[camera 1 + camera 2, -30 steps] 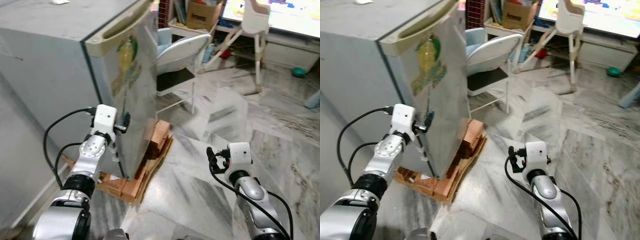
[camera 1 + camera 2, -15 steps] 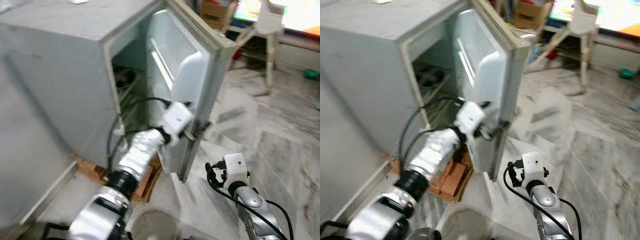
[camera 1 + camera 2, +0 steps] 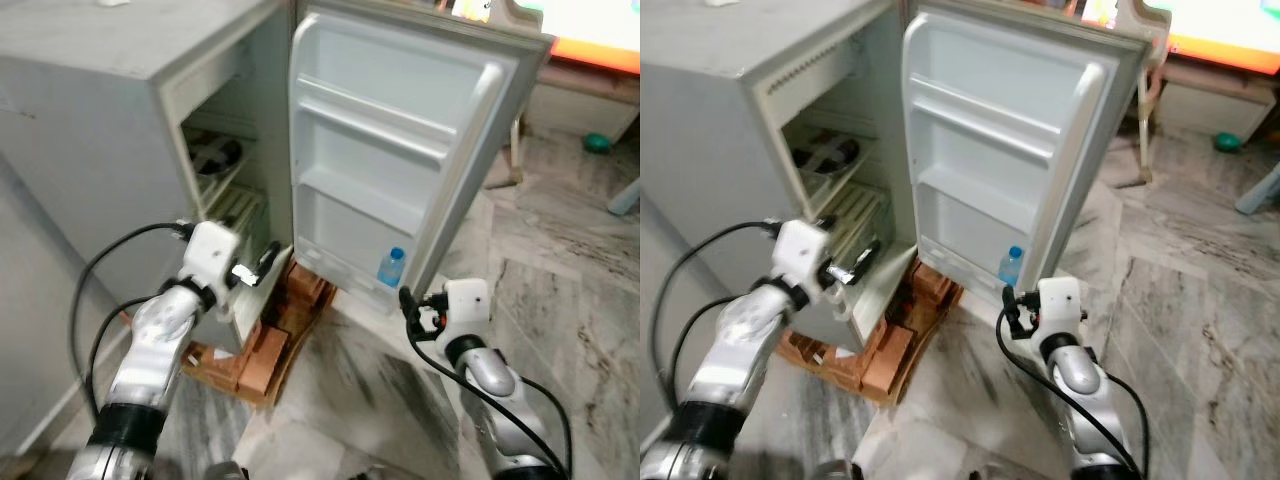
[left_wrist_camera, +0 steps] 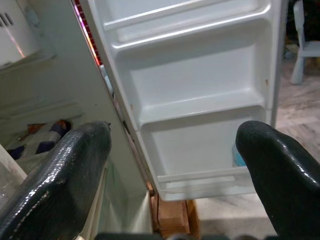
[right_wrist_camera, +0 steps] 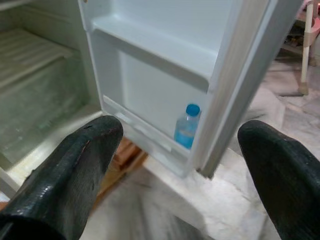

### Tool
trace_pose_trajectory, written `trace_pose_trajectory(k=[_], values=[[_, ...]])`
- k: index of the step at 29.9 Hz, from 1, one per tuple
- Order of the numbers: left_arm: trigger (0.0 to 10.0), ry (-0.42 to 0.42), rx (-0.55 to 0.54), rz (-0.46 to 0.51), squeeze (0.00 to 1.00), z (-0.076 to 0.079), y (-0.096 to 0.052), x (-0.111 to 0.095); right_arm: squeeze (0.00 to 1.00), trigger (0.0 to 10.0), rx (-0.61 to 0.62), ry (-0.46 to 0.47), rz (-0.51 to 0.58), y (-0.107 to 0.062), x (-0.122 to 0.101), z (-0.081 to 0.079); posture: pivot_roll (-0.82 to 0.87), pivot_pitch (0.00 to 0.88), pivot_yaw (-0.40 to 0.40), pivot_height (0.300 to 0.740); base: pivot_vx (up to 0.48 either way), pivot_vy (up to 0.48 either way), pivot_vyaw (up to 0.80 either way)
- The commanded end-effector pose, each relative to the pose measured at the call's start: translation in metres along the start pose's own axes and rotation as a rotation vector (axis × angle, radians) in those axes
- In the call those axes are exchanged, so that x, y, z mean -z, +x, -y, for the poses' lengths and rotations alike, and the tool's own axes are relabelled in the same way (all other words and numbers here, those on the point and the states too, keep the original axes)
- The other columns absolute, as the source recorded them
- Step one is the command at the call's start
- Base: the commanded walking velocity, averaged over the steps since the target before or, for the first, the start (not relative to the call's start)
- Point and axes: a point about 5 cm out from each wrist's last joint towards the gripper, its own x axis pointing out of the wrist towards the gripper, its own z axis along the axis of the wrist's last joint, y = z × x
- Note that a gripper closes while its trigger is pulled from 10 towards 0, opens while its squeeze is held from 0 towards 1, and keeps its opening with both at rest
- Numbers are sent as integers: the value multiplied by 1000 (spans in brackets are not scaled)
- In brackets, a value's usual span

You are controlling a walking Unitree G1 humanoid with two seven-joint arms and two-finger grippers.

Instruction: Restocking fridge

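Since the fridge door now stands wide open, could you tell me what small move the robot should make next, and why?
Probably it should turn to fetch an item to stock. The fridge door is fully open, both the left gripper and the right gripper are open and hold nothing, and the door's bottom shelf carries just one water bottle, so there is room but nothing in hand yet.

I count 1 fridge (image 3: 120,110), 1 open door (image 3: 400,150) with 3 shelves, 1 blue-capped bottle (image 3: 391,268).
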Motion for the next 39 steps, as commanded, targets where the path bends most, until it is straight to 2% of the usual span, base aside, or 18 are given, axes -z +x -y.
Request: trace_pose_trajectory(k=[1, 7, 11, 15, 22, 26, 31, 39], values=[[10000, -12, -57, -12, 0, -7, -14, -2, 0, 10000, 11, 3, 31, 2, -6, 0, 66, 12, -24, 740, 0, -428, 0], [10000, -67, -190, -92, 0, -4, -35, 18, 0, 10000, -5, 12, 52, 4, -10, -9, 63, 0, -44, 740, 151, -395, -83], [10000, -77, -192, -122, 0, 6, -38, 24, 0, 10000, -10, 15, 62, 3, -12, -11, 59, 0, -53, 740, 357, -316, -800], [10000, -74, -189, -145, 0, 9, -37, 26, 0, 10000, -13, 10, 67, 5, -13, -12, 54, 0, -48, 740, 405, -196, -800], [10000, -22, -256, -167, 0, -4, -28, 25, 0, 10000, 7, 6, 104, 10, -22, -8, 55, 0, -45, 740, 436, 0, -800], [10000, -33, -267, -148, 0, -3, -26, 21, 0, 10000, -6, 6, 137, 12, -31, -10, 41, 0, -47, 740, 457, 0, -800], [10000, -34, -265, -161, 0, 2, -28, 27, 0, 10000, 5, 19, 182, 11, -37, -8, 35, 0, -43, 740, 472, 0, -800], [10000, -43, -280, -144, 0, 0, -23, 26, 0, 10000, 15, 23, 242, 8, -47, -9, 19, 0, -33, 740, 480, 0, -800]])
